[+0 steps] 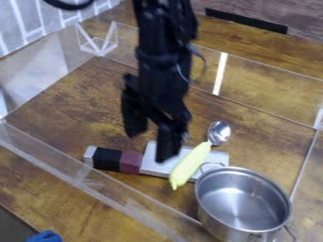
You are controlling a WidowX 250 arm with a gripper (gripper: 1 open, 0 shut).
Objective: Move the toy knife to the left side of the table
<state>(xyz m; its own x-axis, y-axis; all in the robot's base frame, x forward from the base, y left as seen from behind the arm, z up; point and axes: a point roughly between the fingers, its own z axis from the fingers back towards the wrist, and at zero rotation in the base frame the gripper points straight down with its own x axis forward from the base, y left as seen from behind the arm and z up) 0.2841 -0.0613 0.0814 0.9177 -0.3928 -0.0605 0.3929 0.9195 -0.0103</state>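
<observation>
A toy knife (116, 161) lies flat near the low clear wall (97, 190) of a wooden table (66, 110), its black-and-maroon handle toward the left of the picture and its grey blade partly covered by the handle of a spoon (194, 165). Beside the blade sits a metal pot (244, 203). Above, a dark robot gripper (154, 128) hangs with its fingers spread wide and nothing in its hold. The approach to the knife appears to be in hand, with the grasp still to be made. The next move likely calls for lining the fingers up across the knife, lowering and closing, then drawing it clear of the spoon and pot toward the table's left side.
</observation>
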